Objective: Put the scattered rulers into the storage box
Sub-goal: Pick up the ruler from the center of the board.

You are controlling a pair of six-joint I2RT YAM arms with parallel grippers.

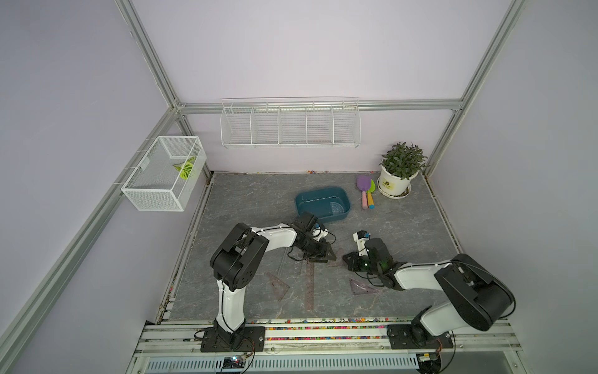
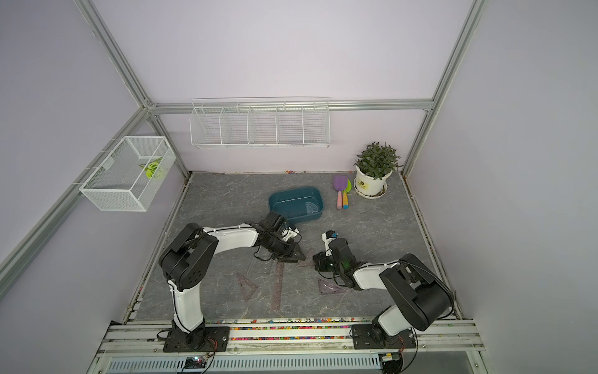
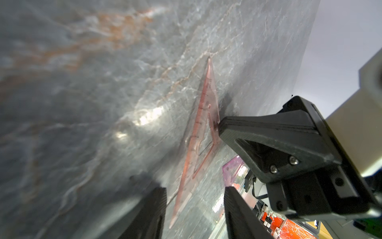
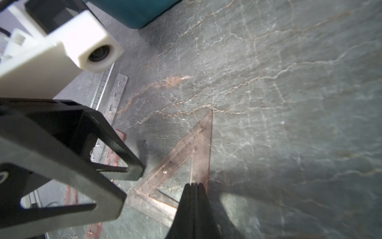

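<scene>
The storage box (image 1: pixel 323 204) is a teal tub at the back, with a bluish protractor (image 1: pixel 336 209) lying in it. A brown triangle (image 4: pixel 192 149) lies tilted on the table between my two grippers. My right gripper (image 4: pixel 194 185) is shut and its tips press down on the triangle's edge. My left gripper (image 3: pixel 195 207) is open and low over the table, and the triangle's (image 3: pixel 203 128) near corner lies between its fingers. Other rulers lie nearer the front: a second brown triangle (image 1: pixel 278 285), a long brown ruler (image 1: pixel 310 285), a purple triangle (image 1: pixel 362 286) and two clear rulers (image 4: pixel 117 97).
Purple and green toy shovels (image 1: pixel 367 191) lie beside a potted plant (image 1: pixel 399 171) at the back right. A white wire rack (image 1: pixel 289 124) hangs on the back wall. A mesh basket (image 1: pixel 165 176) hangs on the left wall.
</scene>
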